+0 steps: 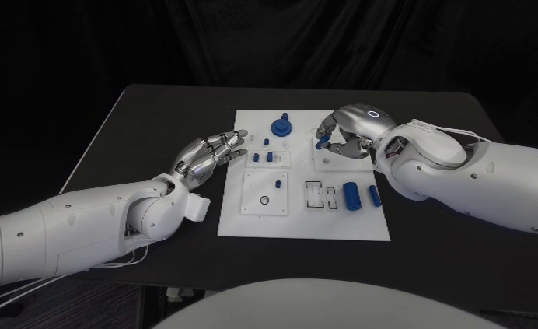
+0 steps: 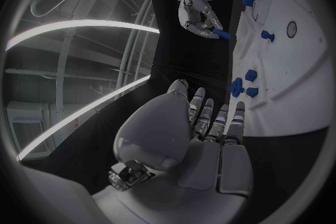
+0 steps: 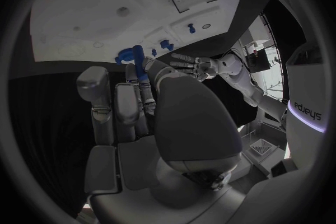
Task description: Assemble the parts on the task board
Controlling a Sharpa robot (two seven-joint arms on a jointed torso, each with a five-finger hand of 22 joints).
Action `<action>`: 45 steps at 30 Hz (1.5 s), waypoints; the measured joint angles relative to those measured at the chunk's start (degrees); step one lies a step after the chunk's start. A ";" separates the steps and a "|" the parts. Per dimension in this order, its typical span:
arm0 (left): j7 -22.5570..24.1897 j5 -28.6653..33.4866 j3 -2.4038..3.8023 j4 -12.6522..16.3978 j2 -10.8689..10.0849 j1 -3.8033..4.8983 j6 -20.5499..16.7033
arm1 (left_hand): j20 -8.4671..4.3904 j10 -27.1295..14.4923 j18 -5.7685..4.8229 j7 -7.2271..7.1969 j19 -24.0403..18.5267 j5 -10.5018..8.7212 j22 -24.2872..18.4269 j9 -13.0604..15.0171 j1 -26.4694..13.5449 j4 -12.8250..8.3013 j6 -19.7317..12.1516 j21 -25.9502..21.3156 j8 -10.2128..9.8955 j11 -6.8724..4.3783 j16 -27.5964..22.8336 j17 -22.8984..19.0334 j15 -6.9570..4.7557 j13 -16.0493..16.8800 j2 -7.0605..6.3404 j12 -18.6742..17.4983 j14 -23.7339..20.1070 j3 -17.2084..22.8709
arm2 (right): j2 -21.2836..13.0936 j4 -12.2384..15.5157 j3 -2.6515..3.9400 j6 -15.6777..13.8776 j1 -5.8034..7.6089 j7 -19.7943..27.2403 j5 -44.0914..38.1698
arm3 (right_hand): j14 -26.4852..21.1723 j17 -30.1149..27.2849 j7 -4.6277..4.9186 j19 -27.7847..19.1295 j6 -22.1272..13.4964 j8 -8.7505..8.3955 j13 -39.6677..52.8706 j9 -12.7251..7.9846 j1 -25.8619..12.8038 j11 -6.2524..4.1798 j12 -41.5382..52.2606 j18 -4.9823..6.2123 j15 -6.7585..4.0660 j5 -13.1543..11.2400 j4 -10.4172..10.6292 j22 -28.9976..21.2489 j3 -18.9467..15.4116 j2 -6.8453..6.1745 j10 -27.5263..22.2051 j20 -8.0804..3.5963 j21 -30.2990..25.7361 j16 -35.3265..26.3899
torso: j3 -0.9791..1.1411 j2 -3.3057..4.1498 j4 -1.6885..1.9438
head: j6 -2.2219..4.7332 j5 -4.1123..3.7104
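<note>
The white task board [image 1: 253,220] lies mid-table. My right hand [image 1: 350,133] hovers over its far right part and pinches a small blue peg [image 1: 323,143]; the left wrist view shows that peg [image 2: 221,33] sticking out of the right hand's [image 2: 198,14] fingertips. A blue gear-like part [image 1: 281,126] stands at the board's far edge. Two short blue pegs [image 1: 266,158] stand near its middle, and two blue cylinders [image 1: 361,195] lie on its right side. My left hand [image 1: 210,155] is open, fingers stretched out flat just left of the board, touching nothing.
A single small blue peg [image 1: 277,185] and a dark ring [image 1: 264,201] sit in the board's near left panel. Two rectangular recesses [image 1: 323,194] lie beside the cylinders. Black table [image 1: 134,127] surrounds the board on all sides.
</note>
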 measured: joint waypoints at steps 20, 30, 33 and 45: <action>0.00 0.00 0.00 0.48 -0.01 -0.02 0.00 | 0.00 0.00 0.00 0.00 -0.17 -0.01 -0.13 0.00 0.00 0.16 0.00 -0.22 0.00 0.00 0.00 0.00 0.21 0.00 0.00 0.00 -0.21 0.16 | 7.51 8.06 -0.02 3.94 -2.60 0.56 -5.37 | 0.00 -0.24 0.21 0.00 -0.23 -0.31 -0.12 0.77 0.03 0.12 -0.79 0.00 0.00 -1.30 -0.31 -0.01 0.00 -0.04 0.31 0.00 -0.38 0.00 | -0.01 0.07 0.02 | 0.00 0.49; 0.00 0.00 0.00 0.39 0.18 -0.03 0.01 | 0.00 0.00 0.00 0.20 -0.16 -0.01 -0.13 0.00 -0.25 0.16 0.21 -0.22 0.00 0.00 0.00 0.00 0.21 0.00 0.25 0.00 -0.21 0.15 | 11.47 4.29 -0.06 5.92 -5.81 1.44 -11.17 | 0.00 -0.57 0.30 0.00 -0.33 -0.39 -0.22 1.18 0.02 0.10 -1.15 0.00 0.00 -1.58 -0.46 -0.01 -0.16 -0.05 0.70 0.00 -0.52 -0.27 | -0.01 0.01 0.04 | 0.00 0.52; 0.00 0.00 0.00 0.30 0.24 -0.03 0.02 | 0.00 0.00 0.00 0.20 -0.16 -0.01 -0.13 0.00 -0.25 0.16 0.21 -0.22 0.00 0.00 0.00 0.00 0.21 0.00 0.25 0.00 -0.21 0.15 | 11.96 3.64 -0.06 6.28 -6.21 1.51 -12.12 | 0.00 -0.58 0.30 0.00 -0.34 -0.20 -0.26 1.19 0.02 0.10 -1.15 0.00 0.00 -1.58 -0.46 -0.01 -0.16 -0.05 0.70 0.00 -0.61 -0.26 | 0.00 0.01 0.04 | 0.00 0.43; 0.00 0.01 0.00 0.17 0.46 -0.03 0.13 | 0.00 0.00 0.00 0.20 -0.16 -0.01 -0.13 0.00 -0.25 0.16 0.21 -0.22 0.00 0.00 0.00 0.00 0.21 0.00 0.25 0.00 -0.21 0.15 | 12.73 2.30 -0.04 7.32 -7.19 1.64 -14.41 | 0.00 -0.81 0.31 0.00 -0.53 -0.11 -0.21 1.31 0.04 -0.10 -1.47 0.00 0.00 -1.59 -0.85 -0.01 -0.08 -0.04 0.90 0.00 -0.61 -0.53 | 0.01 0.07 0.03 | 0.00 0.39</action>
